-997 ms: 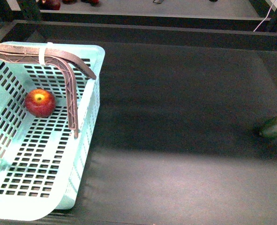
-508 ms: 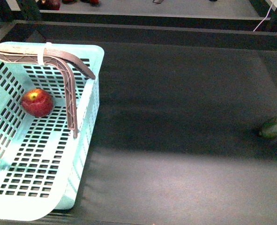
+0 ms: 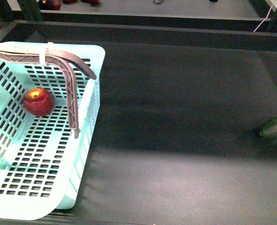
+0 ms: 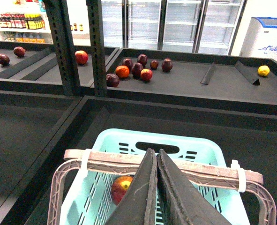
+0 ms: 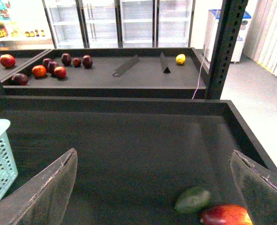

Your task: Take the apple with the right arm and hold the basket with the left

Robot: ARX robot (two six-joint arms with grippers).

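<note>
The apple (image 3: pixel 38 101) lies on the basket (image 3: pixel 84 122) floor beneath the shut left claw (image 4: pixel 153 187), having rolled slightly back toward the handles (image 3: pixel 68 77) since half a second ago. The right claw (image 5: pixel 152 187) hangs wide open, empty, above the table (image 3: pixel 185 140), far from the apple.

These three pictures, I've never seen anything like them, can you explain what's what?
It is a two-armed robot at a dark display counter. The front picture comes from a camera on its body: a turquoise basket with an apple inside. The other two come from cameras on its wrists. The left hand is shut, above the basket's brown handles. The right hand is open and empty, with a green fruit and a red fruit on the counter beyond it. Behind are more fruit and store fridges.
</note>
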